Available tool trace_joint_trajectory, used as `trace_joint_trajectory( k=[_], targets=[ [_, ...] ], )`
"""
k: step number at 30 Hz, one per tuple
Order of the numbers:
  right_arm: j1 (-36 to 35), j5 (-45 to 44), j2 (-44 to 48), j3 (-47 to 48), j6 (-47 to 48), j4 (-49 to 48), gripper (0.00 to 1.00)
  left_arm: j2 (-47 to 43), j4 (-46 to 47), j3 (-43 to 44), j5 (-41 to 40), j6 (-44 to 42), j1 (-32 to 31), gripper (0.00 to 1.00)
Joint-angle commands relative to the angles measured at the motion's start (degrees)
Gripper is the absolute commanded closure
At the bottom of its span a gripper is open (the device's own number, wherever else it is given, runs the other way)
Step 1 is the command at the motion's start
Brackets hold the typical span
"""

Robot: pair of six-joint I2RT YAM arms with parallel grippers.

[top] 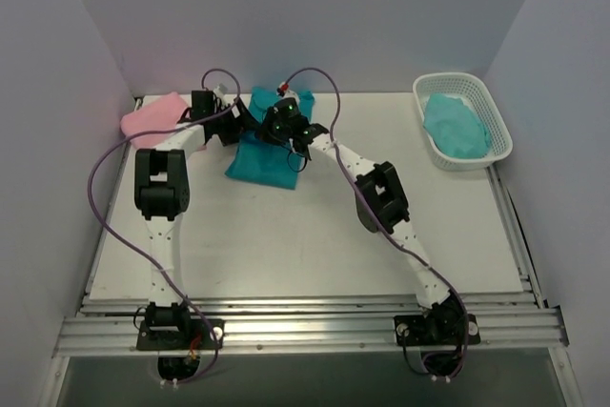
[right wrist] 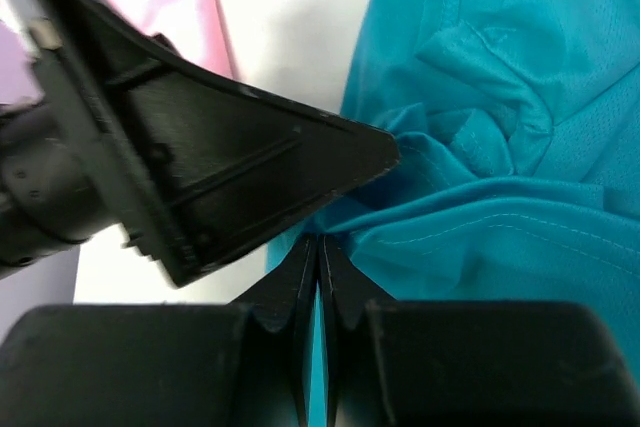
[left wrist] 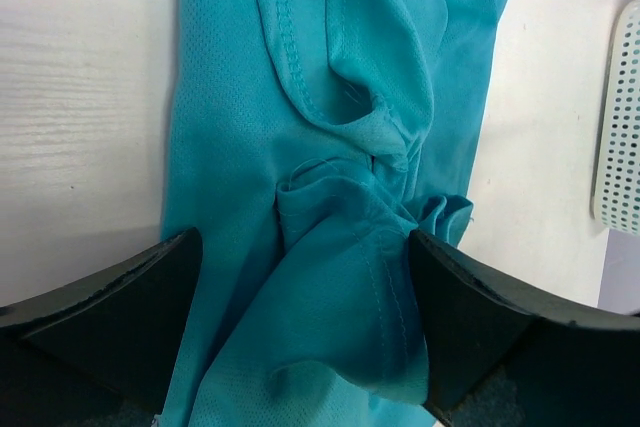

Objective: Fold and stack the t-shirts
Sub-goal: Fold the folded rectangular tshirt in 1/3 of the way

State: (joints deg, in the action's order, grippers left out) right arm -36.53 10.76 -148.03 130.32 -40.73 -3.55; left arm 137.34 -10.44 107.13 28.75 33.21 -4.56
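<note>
While the teal t-shirt lies bunched near the far edge of the table, left of its middle, a fold of it is pinched between the clenched jaws of the right gripper. The left gripper is set astride the crumpled cloth, jaws spread wide and released. The pink t-shirt is seen at the far left corner, a white basket at the far right corner.
</note>
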Motion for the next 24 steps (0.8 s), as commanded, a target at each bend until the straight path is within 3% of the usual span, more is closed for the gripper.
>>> trace_joint_trajectory(
  k=[1,15,20,24],
  targets=[
    [-0.2,1.9,-2.0,1.9,-1.7,-4.2,1.0,-1.3,0.3,-1.0,-3.5,-1.6,0.8,0.06],
    [3.6,3.6,-10.1,-3.7,-3.6,-12.8,1.0,-9.1,3.4,-6.9,-4.4,-1.7,2.4,0.06],
    [4.5,4.1,-11.1,-5.1,-4.9,-15.1,1.0,-16.9,12.6,-14.2,-8.4,-1.6,3.8,0.06],
    [5.0,4.0,-9.8,-9.0,-5.8,-18.5,1.0,-19.6,14.7,-15.6,-11.9,-1.0,4.3,0.06]
  ],
)
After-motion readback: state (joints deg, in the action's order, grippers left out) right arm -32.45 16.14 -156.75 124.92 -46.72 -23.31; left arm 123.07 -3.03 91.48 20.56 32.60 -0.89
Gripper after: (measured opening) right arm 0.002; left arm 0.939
